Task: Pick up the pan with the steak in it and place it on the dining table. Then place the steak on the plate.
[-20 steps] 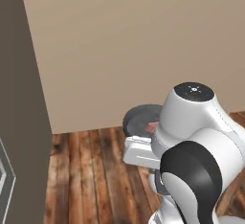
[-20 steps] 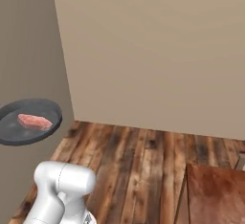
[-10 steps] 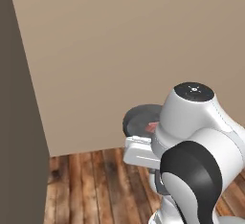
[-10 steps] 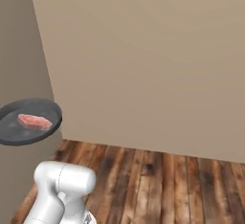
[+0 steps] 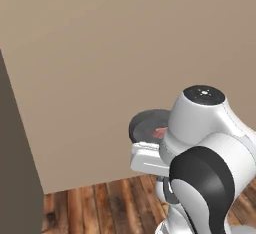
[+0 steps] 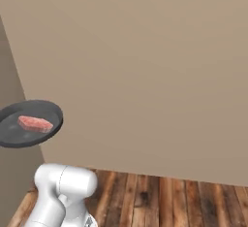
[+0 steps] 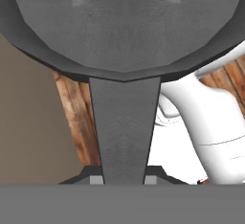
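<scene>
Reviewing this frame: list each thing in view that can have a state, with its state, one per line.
pan: held up in the air by its handle, roughly level, resting on no surface
steak: lying flat inside the pan, right of its centre in the right base view
gripper: shut on the pan's handle, fingertips either side of it in the hand view

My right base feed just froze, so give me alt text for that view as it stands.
The pan hangs in the air at the left of the view, roughly level, with the steak lying in it. Behind it stands a plain beige wall; wooden floorboards run along the bottom.
</scene>
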Controlling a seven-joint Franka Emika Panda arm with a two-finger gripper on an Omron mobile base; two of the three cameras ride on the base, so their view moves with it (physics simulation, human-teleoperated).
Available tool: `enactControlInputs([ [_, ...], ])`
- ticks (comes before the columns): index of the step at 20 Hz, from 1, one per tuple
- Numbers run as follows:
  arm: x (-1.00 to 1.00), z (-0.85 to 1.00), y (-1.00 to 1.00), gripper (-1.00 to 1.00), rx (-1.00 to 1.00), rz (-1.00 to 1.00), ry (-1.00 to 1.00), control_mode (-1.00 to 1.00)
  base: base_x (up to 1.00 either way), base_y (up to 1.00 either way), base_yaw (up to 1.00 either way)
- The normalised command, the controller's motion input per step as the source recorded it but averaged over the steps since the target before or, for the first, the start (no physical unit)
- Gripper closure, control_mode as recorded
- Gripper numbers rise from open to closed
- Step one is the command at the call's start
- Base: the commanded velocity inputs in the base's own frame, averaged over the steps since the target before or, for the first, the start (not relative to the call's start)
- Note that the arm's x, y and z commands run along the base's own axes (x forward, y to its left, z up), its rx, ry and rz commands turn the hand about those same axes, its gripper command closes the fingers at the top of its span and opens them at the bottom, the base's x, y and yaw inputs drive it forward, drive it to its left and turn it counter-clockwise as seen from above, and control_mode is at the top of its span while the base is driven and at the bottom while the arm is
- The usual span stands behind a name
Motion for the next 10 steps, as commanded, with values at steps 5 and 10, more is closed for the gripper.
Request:
enactControlInputs([
  [5,0.00,0.00,0.00,1.00,0.00,0.00,0.00,1.00,0.27,-0.04,-0.43],
  [10,0.00,0.00,0.00,1.00,0.00,0.00,0.00,1.00,0.05,-0.04,-0.49],
])
